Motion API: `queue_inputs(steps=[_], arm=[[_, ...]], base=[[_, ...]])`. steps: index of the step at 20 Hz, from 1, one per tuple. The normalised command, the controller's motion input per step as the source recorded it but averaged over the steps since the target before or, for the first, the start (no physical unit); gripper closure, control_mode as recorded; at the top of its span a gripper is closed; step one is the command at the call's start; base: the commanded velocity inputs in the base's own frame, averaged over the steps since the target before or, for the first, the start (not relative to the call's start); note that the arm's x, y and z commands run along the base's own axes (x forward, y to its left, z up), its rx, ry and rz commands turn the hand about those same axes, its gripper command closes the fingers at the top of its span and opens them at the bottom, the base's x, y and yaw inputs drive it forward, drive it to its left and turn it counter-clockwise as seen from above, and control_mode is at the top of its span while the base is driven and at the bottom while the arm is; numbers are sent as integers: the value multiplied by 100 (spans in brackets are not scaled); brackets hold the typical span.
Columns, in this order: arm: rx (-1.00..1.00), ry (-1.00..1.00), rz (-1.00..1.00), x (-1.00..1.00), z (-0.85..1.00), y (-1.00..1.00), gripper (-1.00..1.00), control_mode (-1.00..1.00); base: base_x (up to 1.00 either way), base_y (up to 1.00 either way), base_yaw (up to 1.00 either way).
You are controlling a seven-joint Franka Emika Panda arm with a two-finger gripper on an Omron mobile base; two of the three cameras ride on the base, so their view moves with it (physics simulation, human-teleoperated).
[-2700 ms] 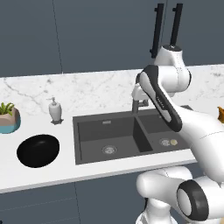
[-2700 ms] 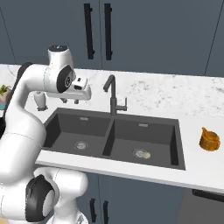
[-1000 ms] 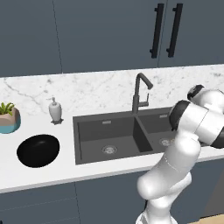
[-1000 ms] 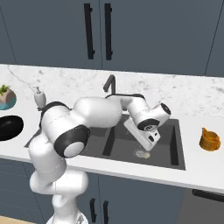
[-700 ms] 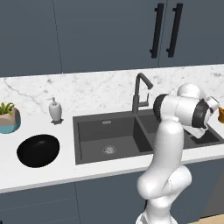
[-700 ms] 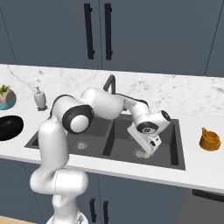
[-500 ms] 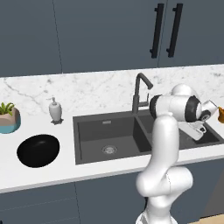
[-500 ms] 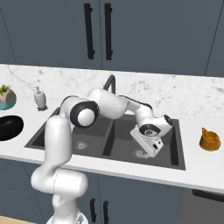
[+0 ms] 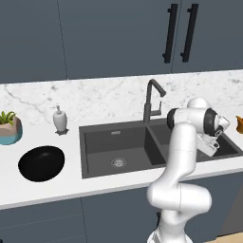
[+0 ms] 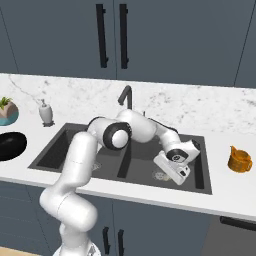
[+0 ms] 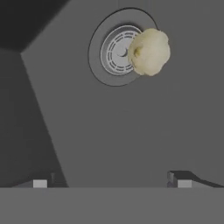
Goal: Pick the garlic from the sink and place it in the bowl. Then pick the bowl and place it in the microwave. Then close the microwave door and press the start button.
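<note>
While our pincer (image 11: 109, 181) hangs spread wide and empty inside the sink's (image 10: 195, 170) right basin, we see the garlic (image 11: 149, 51) resting apart on the drain's (image 11: 114, 50) edge.

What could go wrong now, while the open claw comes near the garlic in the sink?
1. The garlic lies partly over the round metal drain, so a finger may catch on the drain rim.
2. It is round and small; if the open claw closes off-centre, it could roll away across the basin floor.
3. The hand is low inside the right basin of the sink, so the sink wall may be struck on the lift toward the bowl, which is far to the left.
</note>
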Motion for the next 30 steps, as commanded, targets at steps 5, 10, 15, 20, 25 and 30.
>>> queue_inputs(steps=[5, 10, 15, 20, 25, 30], arm=[[-7, 0, 8, 34, -47, 0, -100, -100], [-2, 0, 7, 47, -31, 0, -100, -100], [0, 0, 6, 66, -26, -8, -100, -100], [0, 0, 7, 46, -53, -26, -100, -100], [0, 0, 5, -2, -57, -12, -100, -100], [0, 0, 3, -35, -39, 4, -100, -100]], base=[[0, 0, 0], [0, 0, 0], [0, 0, 0], [0, 0, 0], [0, 0, 0], [0, 0, 0]])
